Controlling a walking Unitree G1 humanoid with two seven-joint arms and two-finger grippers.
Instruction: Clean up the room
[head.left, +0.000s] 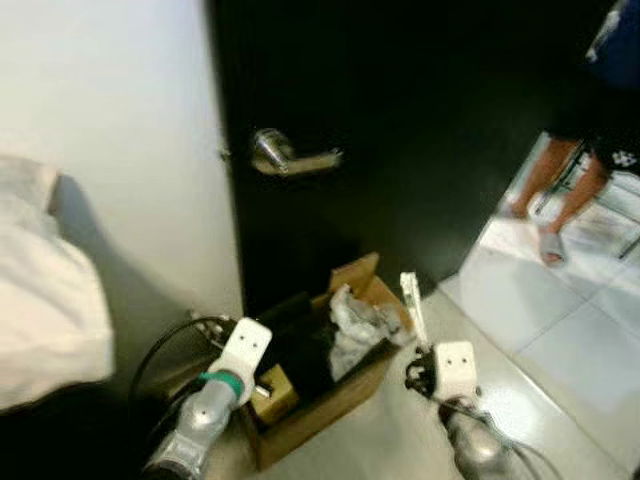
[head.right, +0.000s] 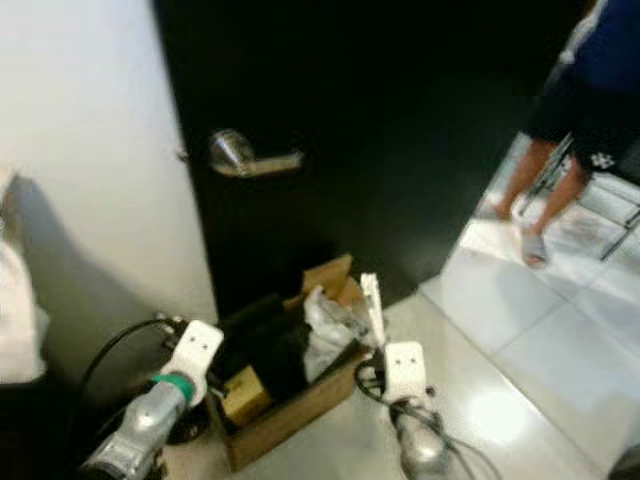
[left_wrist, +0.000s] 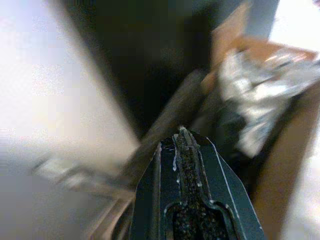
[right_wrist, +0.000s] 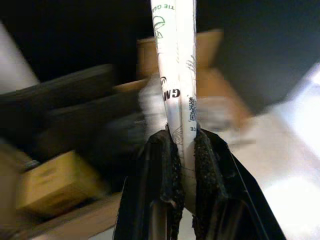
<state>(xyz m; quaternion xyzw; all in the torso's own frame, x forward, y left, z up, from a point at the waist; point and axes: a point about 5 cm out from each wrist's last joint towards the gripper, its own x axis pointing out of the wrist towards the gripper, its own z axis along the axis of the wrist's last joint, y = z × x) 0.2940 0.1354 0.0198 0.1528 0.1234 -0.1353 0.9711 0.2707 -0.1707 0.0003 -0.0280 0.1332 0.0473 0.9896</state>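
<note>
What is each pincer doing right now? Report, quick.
Left pincer: closed, holding nothing, beside the cardboard box.
Right pincer: closed on a white printed wrapper.

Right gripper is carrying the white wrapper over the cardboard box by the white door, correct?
Not quite: the door is black, as the left eye view shows. The rest holds: the right gripper is shut on the white wrapper, at the cardboard box.
</note>
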